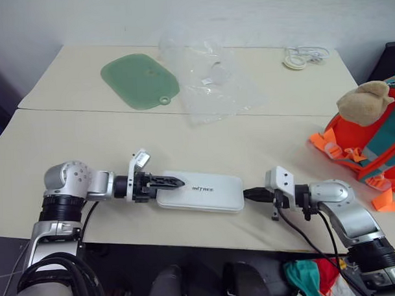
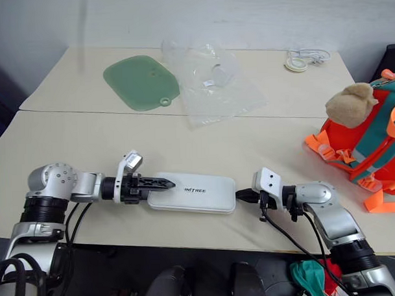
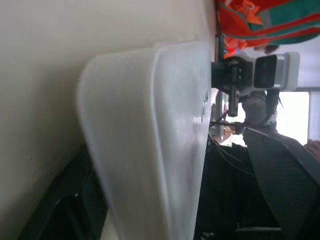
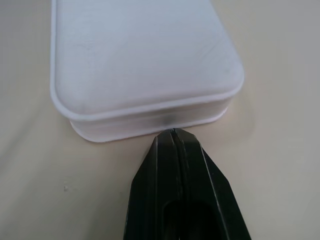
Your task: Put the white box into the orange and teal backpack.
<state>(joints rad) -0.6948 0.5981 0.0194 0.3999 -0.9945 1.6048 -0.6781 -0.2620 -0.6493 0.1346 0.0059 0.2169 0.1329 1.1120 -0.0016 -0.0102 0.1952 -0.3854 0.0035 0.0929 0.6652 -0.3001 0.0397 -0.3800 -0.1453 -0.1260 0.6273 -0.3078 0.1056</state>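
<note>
The white box [image 1: 202,192] lies flat near the table's front edge, with dark lettering on its top. My left gripper [image 1: 169,185] is at the box's left end, open, with one black finger [image 1: 167,181] reaching over the top; the box's rounded end [image 3: 145,140] looms close in the left wrist view. At the box's right end my right gripper [image 4: 173,131] is shut, its tip touching the end wall [image 4: 150,125]. The orange and teal backpack [image 1: 372,145], with a tan plush toy [image 1: 364,102] on it, stands at the table's right edge, apart from both grippers.
A green rounded mat [image 1: 140,80] and a crumpled clear plastic bag [image 1: 214,79] lie at the back of the table. A coiled white cable [image 1: 299,57] sits at the back right. Bare tabletop [image 1: 275,145] separates the box from the backpack.
</note>
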